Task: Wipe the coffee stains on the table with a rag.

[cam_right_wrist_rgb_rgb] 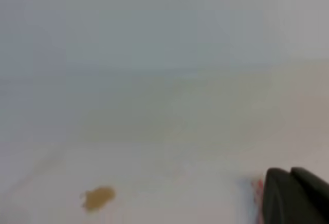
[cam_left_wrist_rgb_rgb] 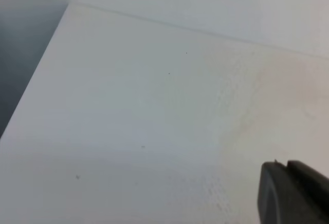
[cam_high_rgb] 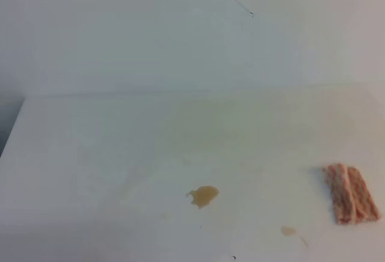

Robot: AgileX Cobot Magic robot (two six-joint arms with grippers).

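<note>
On the white desk (cam_high_rgb: 108, 154) the bigger coffee stain (cam_high_rgb: 203, 196) sits near the front middle, a smaller, fainter stain (cam_high_rgb: 288, 231) lies to its right nearer the front edge, and the folded pink-and-white rag (cam_high_rgb: 351, 193) lies flat by the right edge, well apart from the big stain and touched by nothing. Only a dark corner of the left gripper (cam_left_wrist_rgb_rgb: 293, 193) shows in its wrist view and of the right gripper (cam_right_wrist_rgb_rgb: 295, 196) in its own, a sliver of pink just beside it. I cannot tell whether either is spread or pressed together.
</note>
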